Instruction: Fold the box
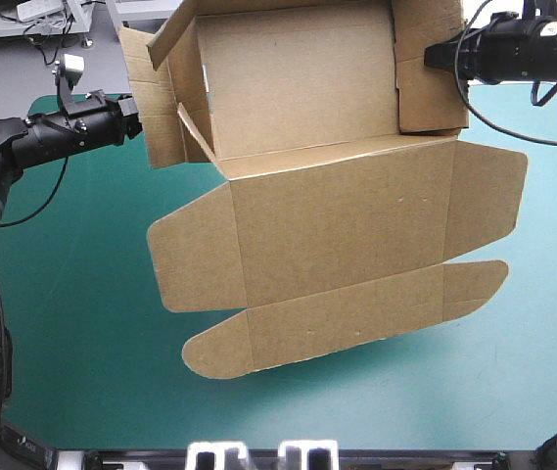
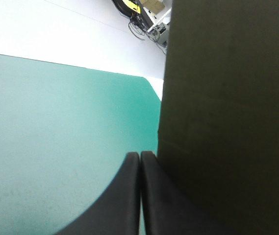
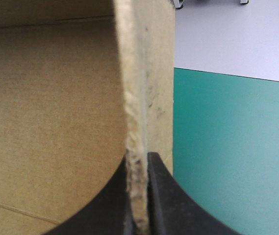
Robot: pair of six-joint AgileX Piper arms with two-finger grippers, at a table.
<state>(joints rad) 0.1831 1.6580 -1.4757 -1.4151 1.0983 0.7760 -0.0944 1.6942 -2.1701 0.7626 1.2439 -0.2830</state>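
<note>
The brown box [image 1: 337, 225] is held up above the middle of the table, its far half raised into walls and its lid and flaps flat toward the front. My left gripper [image 1: 136, 116] is at the box's left outer flap. In the left wrist view, this gripper [image 2: 139, 155] is shut with nothing between the black fingers, and the board [image 2: 227, 98] stands right beside one finger. My right gripper [image 1: 433, 56] is at the box's right wall near the far edge. In the right wrist view, this gripper [image 3: 139, 159] is shut on the wall's edge [image 3: 144, 73].
The teal-green cover [image 1: 82, 323] stretches to the left of the box and in front of it. The table's far edge and rounded far-left corner [image 2: 149, 81] lie just beyond the left gripper.
</note>
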